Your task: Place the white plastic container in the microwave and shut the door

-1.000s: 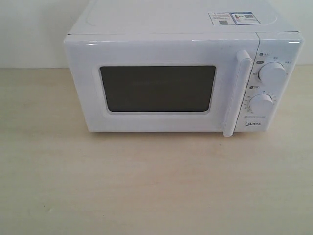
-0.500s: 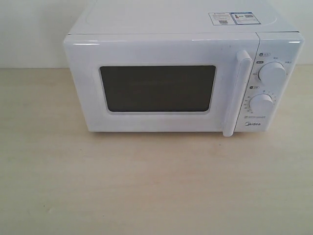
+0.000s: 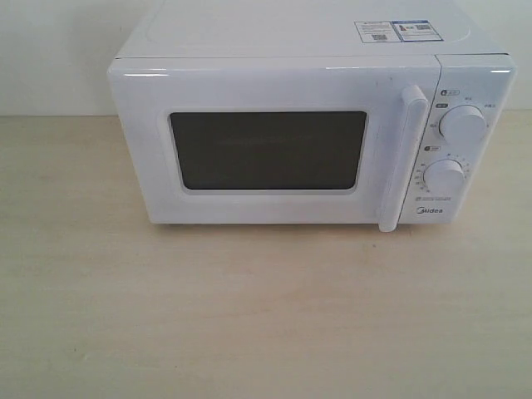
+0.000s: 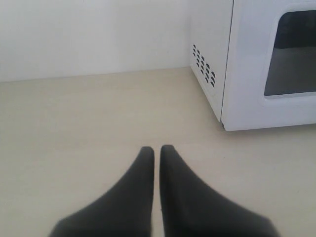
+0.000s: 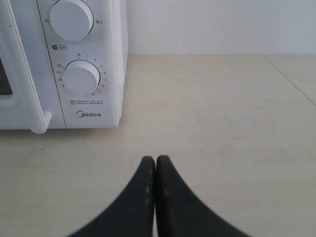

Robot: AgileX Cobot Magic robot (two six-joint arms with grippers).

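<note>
Exterior view shows microwave (image 3: 312, 116) door (image 3: 270, 87) shut, contents hidden.

A pale wooden table (image 3: 249, 316) carries the microwave (image 3: 274, 83).

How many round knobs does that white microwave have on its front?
2. On the white boxy microwave, the upper round white dial sits just beside the vertical white bar handle; the lower round white dial is directly beneath it. None looks hidden.

The microwave (image 3: 283, 83) looks glossy white (dark matt window (image 3: 268, 150)), the table (image 3: 249, 316) pale matt wood-grain.
</note>
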